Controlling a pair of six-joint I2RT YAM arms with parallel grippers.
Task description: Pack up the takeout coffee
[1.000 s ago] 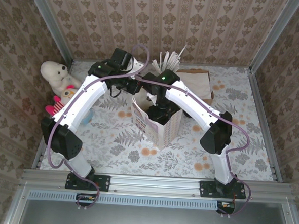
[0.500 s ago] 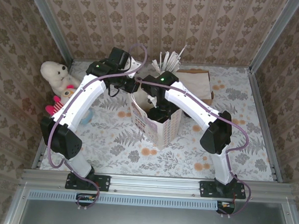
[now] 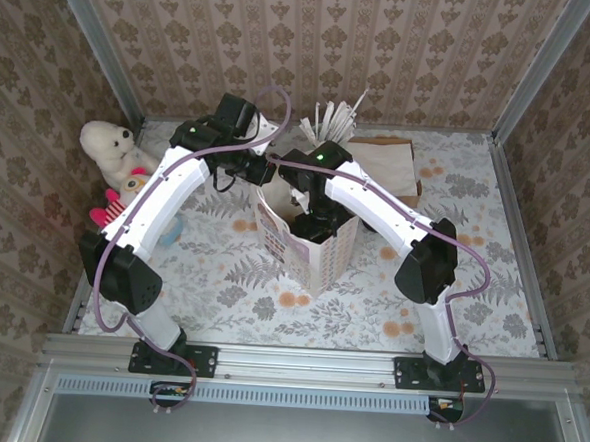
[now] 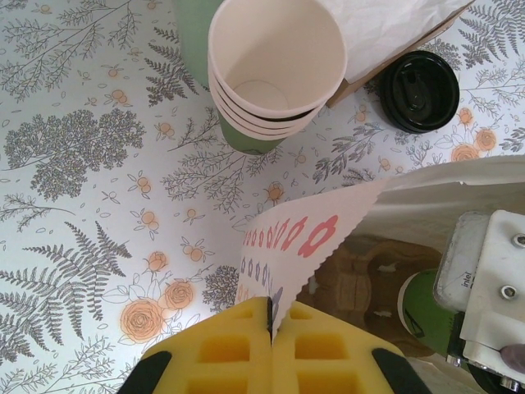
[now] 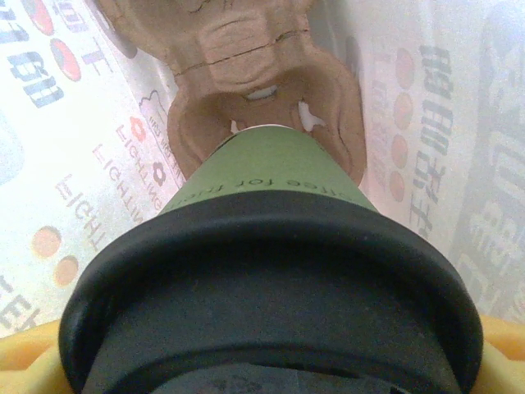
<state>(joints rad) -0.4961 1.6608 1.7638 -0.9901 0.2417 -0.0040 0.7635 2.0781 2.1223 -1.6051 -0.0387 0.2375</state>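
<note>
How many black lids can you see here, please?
2: a loose lid lies on the table near the stacked cups; a fitted lid caps the green cup inside the bag. Others may be hidden.

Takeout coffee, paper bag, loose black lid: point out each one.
takeout coffee [image 5: 271,271], right wrist view, on the side of its black lid.
paper bag [image 4: 312,234], left wrist view, on the flower-printed rim flap.
loose black lid [image 4: 418,90], left wrist view, on the centre of its top.
</note>
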